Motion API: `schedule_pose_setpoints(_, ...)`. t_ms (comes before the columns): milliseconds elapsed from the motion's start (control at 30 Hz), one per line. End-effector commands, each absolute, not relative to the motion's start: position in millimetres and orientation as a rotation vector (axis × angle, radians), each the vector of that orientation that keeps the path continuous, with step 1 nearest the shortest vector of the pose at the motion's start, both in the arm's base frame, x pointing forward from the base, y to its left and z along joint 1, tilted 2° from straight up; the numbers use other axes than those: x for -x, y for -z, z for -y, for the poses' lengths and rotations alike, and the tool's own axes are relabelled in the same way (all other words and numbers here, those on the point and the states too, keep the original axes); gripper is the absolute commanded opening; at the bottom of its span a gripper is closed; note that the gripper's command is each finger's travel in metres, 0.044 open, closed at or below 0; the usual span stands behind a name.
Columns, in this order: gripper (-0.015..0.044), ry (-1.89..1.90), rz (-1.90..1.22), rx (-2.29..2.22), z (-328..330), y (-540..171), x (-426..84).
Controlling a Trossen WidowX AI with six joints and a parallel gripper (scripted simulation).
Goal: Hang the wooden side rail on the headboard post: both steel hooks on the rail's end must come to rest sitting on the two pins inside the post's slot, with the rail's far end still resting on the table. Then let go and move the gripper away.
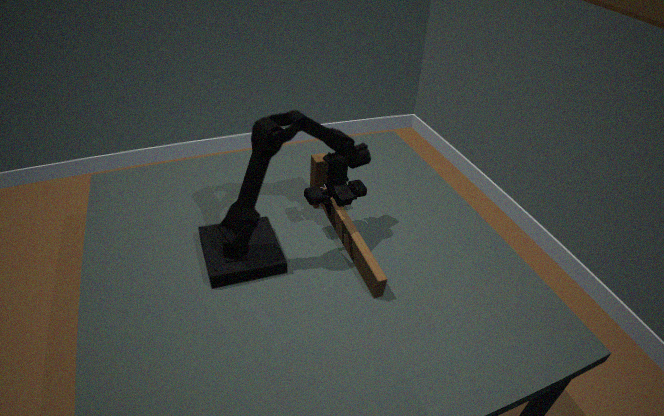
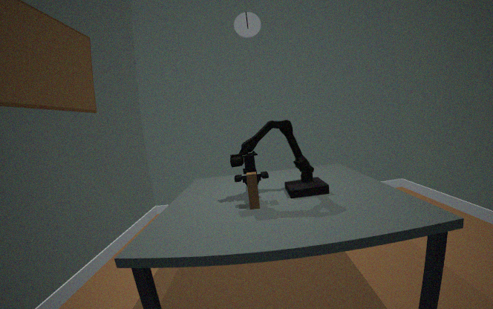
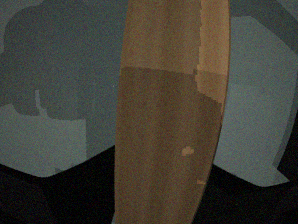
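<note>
The end effector [image 1: 327, 202] [image 2: 252, 180] grips the rail [image 1: 367, 257] [image 2: 253, 193] [image 3: 160, 110] between its fingers.

The long, tan rectangular rail [image 1: 369, 260] [image 2: 253, 191] [image 3: 160, 115] looks like smooth matt wood with faint grain along it. At its 11 o'clock in the top view, the upright tan post [image 1: 318, 172] looks like matt wood too. The grey-green tabletop [image 1: 210, 345] [image 2: 223, 234] is smooth and matt.
</note>
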State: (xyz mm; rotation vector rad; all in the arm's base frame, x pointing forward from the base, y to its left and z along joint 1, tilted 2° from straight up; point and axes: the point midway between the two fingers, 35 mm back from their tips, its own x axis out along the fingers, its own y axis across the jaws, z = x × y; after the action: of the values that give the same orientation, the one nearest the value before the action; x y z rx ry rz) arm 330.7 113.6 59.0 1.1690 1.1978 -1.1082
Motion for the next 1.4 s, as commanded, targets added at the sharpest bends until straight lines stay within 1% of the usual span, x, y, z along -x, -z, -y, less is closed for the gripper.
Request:
schedule_pose_setpoints(0,0.0000,1.100,-1.190,-1.179,-114.8,-62.8,-332.7)
schedule_pose_setpoints(1367,0.0000,1.100,-1.191,-1.179,-119.2,-62.2,-332.4)
